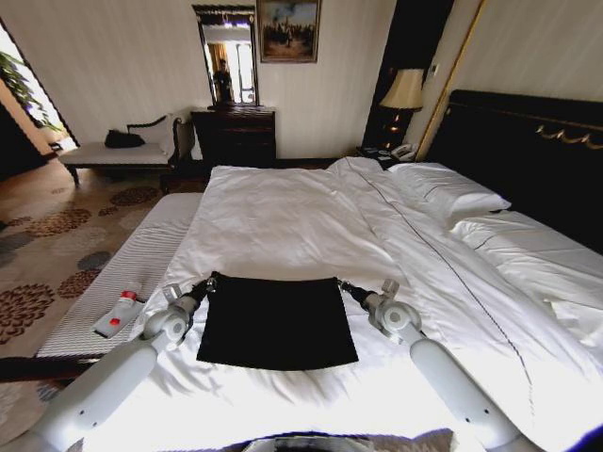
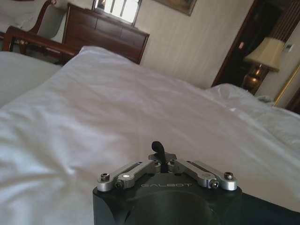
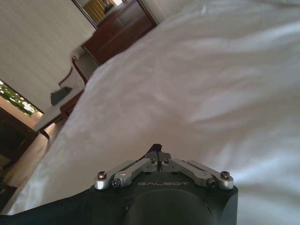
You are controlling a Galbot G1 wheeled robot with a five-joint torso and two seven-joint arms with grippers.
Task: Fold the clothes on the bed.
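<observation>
Head view: the black T-shirt (image 1: 277, 322) is held up as a rectangle above the white duvet near the foot edge of the bed (image 1: 311, 217), its slightly longer axis running across the bed. The left hand (image 1: 209, 283) is closed on the shirt's far left corner; the right hand (image 1: 343, 285) is closed on its far right corner.

Left wrist view: fingers pinched together over the duvet.

Right wrist view: fingers likewise pinched; black cloth beside the hand.
</observation>
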